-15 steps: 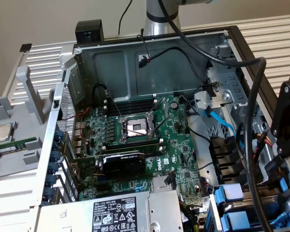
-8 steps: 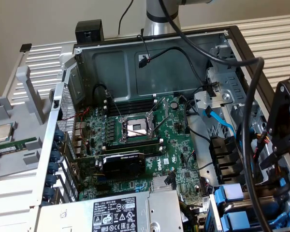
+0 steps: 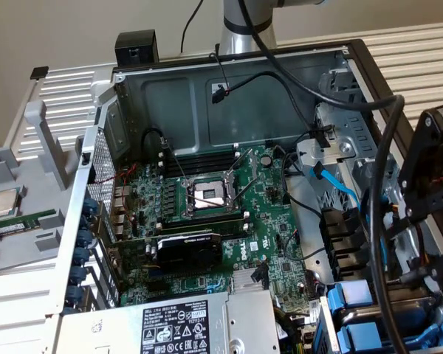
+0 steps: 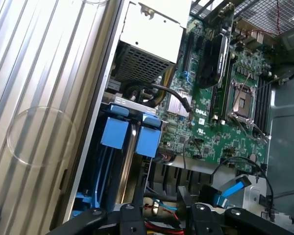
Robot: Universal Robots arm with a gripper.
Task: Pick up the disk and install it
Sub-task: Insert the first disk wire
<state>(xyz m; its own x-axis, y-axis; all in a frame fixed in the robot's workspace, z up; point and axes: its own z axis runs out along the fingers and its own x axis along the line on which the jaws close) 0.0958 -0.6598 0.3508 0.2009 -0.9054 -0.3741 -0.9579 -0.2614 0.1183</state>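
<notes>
Two blue-framed drives stand side by side in the drive bay (image 4: 95,196) at the case's corner, their blue tabs (image 4: 115,132) (image 4: 149,140) facing up. I cannot tell which of them is the disk. In the exterior view the same blue carriers (image 3: 351,296) sit at the lower right beside the power supply. My gripper (image 4: 159,213) hovers above the bay and the cables next to it, open, with nothing between its black fingers (image 4: 131,219). In the exterior view the gripper (image 3: 428,221) hangs at the right edge, over the case's drive side.
The open computer case holds a green motherboard (image 3: 207,206) with an open CPU socket (image 3: 209,194), a graphics card (image 3: 188,247) and a power supply (image 3: 177,324). Black and blue cables (image 3: 332,181) run near the bay. A grey fixture (image 3: 29,243) at the exterior view's left carries a processor chip (image 3: 4,200).
</notes>
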